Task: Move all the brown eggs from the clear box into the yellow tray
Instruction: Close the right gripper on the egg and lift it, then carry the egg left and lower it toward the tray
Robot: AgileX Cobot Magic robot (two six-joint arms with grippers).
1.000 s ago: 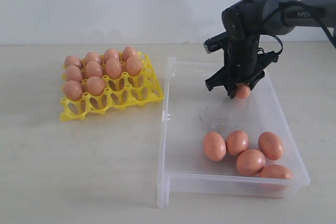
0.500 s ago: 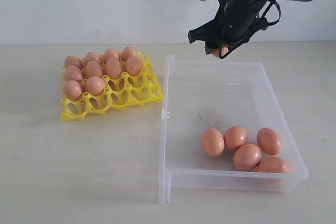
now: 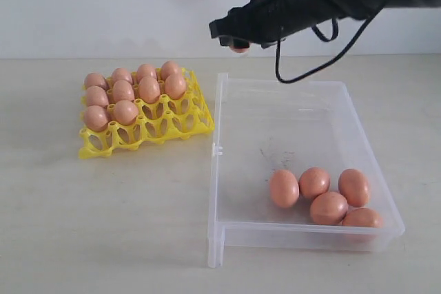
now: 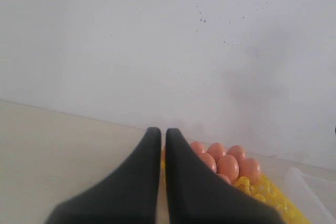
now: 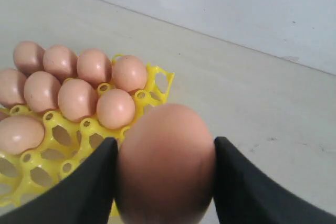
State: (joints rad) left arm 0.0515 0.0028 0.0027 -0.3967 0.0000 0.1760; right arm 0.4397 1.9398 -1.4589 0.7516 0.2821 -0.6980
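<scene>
My right gripper point(image 3: 238, 40) is shut on one brown egg point(image 3: 239, 49) and holds it in the air just past the far left corner of the clear box point(image 3: 275, 118). In the right wrist view this egg point(image 5: 165, 166) fills the space between the fingers, with the yellow tray point(image 5: 140, 97) beyond it. Several eggs point(image 3: 124, 91) fill the tray's point(image 3: 167, 126) back rows and the left of the third row. Several more eggs point(image 3: 314, 183) lie in the box's near right corner. My left gripper point(image 4: 163, 132) is shut on nothing and is outside the exterior view.
The tray's front row and right-hand cups point(image 3: 180, 109) hold nothing. A black cable point(image 3: 310, 70) hangs from the right arm over the box's far end. The left wrist view sees the tray's eggs point(image 4: 228, 165) and a corner of the box point(image 4: 310, 182).
The right gripper has lifted the egg out of the box's far end and carried it up and left, toward the tray. The eggs in the box shifted slightly.
</scene>
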